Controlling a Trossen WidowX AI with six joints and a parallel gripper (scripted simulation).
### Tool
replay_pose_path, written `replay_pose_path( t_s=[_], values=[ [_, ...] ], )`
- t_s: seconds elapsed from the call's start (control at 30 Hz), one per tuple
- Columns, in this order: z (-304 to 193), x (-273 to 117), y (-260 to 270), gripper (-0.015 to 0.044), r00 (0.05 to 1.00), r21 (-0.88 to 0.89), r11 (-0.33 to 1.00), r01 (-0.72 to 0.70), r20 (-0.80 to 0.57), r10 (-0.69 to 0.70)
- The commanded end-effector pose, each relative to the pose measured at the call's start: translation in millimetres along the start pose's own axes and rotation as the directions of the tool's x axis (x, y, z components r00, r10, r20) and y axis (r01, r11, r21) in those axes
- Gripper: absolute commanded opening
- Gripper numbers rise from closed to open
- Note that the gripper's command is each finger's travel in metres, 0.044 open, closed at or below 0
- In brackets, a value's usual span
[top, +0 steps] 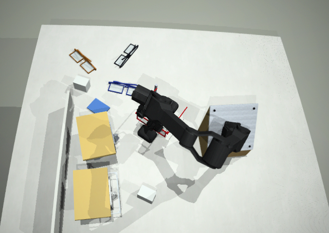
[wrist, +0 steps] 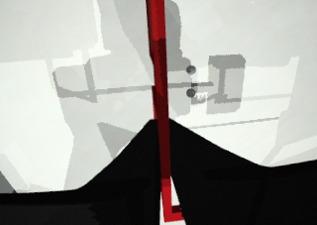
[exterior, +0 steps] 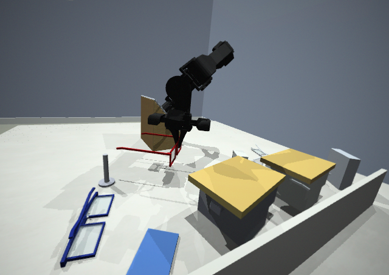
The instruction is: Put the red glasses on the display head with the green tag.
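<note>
My gripper point(top: 153, 126) point(exterior: 179, 145) point(wrist: 160, 126) points down, shut on the front frame of the red glasses point(top: 183, 112) point(exterior: 143, 150) point(wrist: 159, 61) near the bridge. The glasses are above the table, lenses upright, both temples unfolded and pointing away from the heads. Two grey display heads have yellow tops: one point(top: 95, 135) point(exterior: 235, 184) nearer the glasses, the other point(top: 91, 196) point(exterior: 298, 165) with a pale frame at its front. The heads' faces are mostly hidden under the tops. No green tag shows, so I cannot tell which head has it.
Blue glasses point(top: 115, 82) point(exterior: 82, 215) lie by a grey post point(top: 156, 87) point(exterior: 106, 168). Orange glasses point(top: 84, 57) and black glasses point(top: 128, 54) lie farther back. A low wall point(top: 62, 145) point(exterior: 313, 224) runs behind the heads. A blue panel point(top: 98, 105) point(exterior: 157, 250) and white blocks point(top: 81, 84) point(top: 146, 193) are near.
</note>
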State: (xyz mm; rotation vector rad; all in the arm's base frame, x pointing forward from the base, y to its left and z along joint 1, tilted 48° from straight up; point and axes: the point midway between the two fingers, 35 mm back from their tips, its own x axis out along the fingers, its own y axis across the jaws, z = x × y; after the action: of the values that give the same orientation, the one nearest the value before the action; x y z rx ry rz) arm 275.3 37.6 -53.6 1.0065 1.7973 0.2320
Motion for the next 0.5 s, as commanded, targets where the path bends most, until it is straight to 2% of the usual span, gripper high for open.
replay_pose_path(
  t_s=[0.0, 0.23, 0.47],
  values=[
    [-0.4, -30.6, -0.3, 0.0000, 1.000, -0.007, 1.000, 0.001, 0.003, -0.001],
    [0.9, -29.6, -0.1, 0.0000, 1.000, -0.016, 1.000, -0.007, 0.007, 0.007],
    [2.9, -30.3, -3.4, 0.0000, 1.000, -0.209, 0.978, -0.005, 0.007, 0.006]
  ],
)
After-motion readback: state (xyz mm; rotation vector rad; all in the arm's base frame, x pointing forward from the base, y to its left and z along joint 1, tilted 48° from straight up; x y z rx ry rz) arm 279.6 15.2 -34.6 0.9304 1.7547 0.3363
